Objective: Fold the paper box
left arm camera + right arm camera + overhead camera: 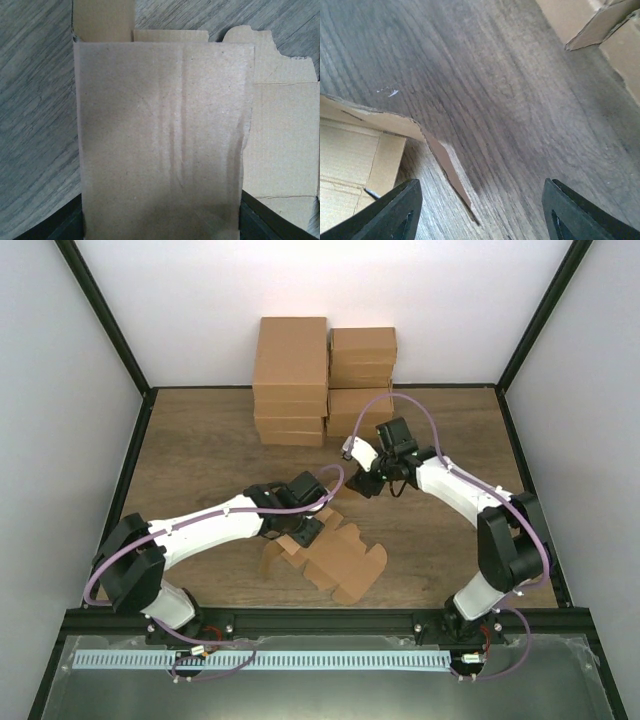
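- Grey-brown wood-grain counter [200,460] is stretching between plain white walls [300,280], with black frame posts [520,350] rising at its back corners.
- The paper box [340,558] is lying near the counter's front edge as a thin tan die-cut sheet, mostly flat, with scalloped tabs and flaps spreading outward.
- One panel of the paper box is standing up between the fingers [60,227] of the left hand [303,530], which is gripping it by both side edges; faint creases are running down its matte face.
- The right hand [362,483] is hovering just behind the paper box with jaws spread wide, an upright flap of the box and bare wood showing between them.
- Stacked brown cartons [300,380] are sitting well behind the paper box against the back wall, leaving open counter between.
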{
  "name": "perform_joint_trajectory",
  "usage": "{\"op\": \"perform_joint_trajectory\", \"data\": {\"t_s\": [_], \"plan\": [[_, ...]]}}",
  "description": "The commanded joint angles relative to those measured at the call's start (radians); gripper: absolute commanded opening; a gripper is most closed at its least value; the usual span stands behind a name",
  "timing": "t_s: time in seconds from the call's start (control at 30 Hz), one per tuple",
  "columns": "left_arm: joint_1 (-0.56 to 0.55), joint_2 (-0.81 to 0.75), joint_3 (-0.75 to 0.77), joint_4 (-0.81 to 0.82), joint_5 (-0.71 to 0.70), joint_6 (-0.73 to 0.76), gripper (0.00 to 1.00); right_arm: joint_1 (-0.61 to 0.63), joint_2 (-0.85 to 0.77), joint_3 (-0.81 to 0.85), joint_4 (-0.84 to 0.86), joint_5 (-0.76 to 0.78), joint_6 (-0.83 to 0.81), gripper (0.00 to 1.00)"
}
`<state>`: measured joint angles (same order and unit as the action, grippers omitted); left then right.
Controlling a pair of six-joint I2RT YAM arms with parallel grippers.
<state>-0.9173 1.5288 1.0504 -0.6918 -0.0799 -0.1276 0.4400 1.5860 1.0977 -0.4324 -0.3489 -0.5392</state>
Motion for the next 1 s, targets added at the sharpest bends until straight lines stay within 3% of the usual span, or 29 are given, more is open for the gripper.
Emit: {"op": "perform_joint_trajectory", "data": {"t_s": [0.0,0.17,0.33,0.5,0.6,0.97], "plan": [[-0.004,-0.025,-0.009,0.027,-0.009,-0.008,0.61,0.005,0.019,0.058,-0.057,-0.032,-0.082,0.68],[-0.004,-0.021,-0.005,0.026,-0.011,-0.004,0.61,0.014,0.055,0.073,-0.064,-0.053,-0.102,0.62],[-0.004,-0.012,-0.003,0.025,-0.009,-0.004,0.61,0.035,0.065,0.07,-0.055,-0.046,-0.089,0.46],[-0.005,-0.007,0.0,0.023,-0.011,-0.003,0.61,0.05,0.043,0.047,-0.029,-0.036,-0.025,0.21],[-0.005,-0.001,0.005,0.019,-0.01,-0.008,0.61,0.06,0.02,0.032,-0.038,-0.047,0.061,0.12],[-0.004,0.008,0.023,0.025,0.025,-0.044,0.61,0.131,-0.12,-0.101,-0.034,-0.048,0.359,0.04]]}}
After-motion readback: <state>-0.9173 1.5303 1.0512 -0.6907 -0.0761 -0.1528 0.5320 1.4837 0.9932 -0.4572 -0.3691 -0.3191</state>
